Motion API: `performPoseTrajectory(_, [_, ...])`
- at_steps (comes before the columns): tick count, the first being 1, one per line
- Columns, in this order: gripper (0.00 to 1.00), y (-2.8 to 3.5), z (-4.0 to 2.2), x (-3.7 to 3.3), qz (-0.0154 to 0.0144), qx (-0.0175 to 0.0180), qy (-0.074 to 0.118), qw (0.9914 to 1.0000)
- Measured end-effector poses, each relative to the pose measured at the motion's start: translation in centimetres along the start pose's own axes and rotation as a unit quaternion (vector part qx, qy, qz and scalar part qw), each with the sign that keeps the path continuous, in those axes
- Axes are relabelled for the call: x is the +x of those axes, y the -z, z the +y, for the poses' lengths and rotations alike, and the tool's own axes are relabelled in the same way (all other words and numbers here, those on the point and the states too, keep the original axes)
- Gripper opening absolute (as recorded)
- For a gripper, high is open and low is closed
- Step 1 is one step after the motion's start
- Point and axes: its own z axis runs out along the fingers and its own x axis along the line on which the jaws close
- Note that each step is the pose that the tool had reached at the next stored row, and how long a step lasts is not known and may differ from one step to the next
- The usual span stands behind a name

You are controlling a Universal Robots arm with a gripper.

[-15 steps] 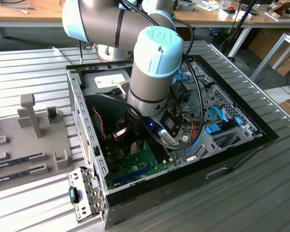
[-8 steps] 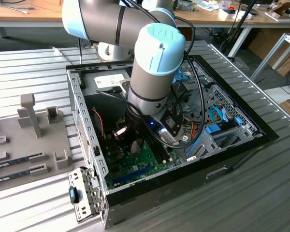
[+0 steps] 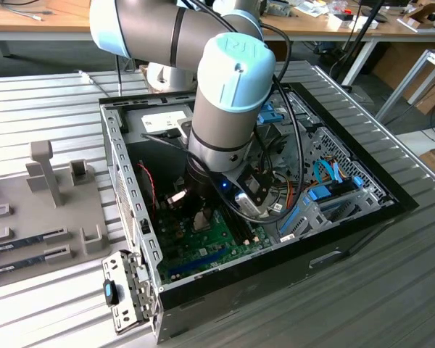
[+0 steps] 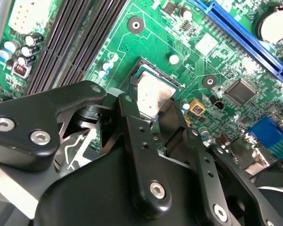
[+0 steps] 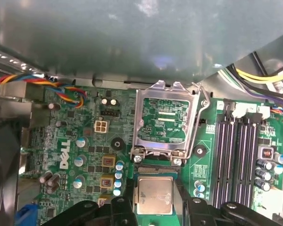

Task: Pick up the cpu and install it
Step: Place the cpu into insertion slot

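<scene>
The cpu (image 5: 154, 195) was a thin square chip with a dull silver-grey metal top and a narrow green rim. It sat between the two black fingers (image 5: 119, 207) of the gripper (image 5: 154, 207), which was closed on its opposite edges and held it flat above the motherboard (image 5: 85, 155). In the second wrist view the cpu (image 4: 152, 95) showed tilted in perspective, its metal face catching light, with a dark square recess on the board right behind it.

White lettering was printed on the motherboard well to one side of the cpu, and small white print showed through the socket's open load frame; I leave both unread.

The first wrist view showed the socket right beneath the cpu, its metal load frame swung up and the green motherboard showing through, with the black memory slots (image 5: 236, 155) near it. The exterior view showed the arm (image 3: 228, 101) reaching down into the open computer case (image 3: 130, 188), with the cpu itself showing small and pale below the wrist.
</scene>
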Motion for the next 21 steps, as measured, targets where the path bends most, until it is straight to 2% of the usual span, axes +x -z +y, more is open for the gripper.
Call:
performPoseTrajectory(3, [0.43, -0.01, 0.00, 0.00, -0.0001, 0.0003, -0.010, 0.99995])
performPoseTrajectory(9, [0.43, -0.11, 0.11, -0.04, 0.0000, 0.0005, -0.016, 0.99988])
performPoseTrajectory(14, [0.43, -0.20, 0.12, -0.04, -0.0001, 0.0008, -0.032, 0.99948])
performPoseTrajectory(21, [0.43, -0.29, 0.13, -0.04, 0.0000, 0.0005, -0.020, 0.99980])
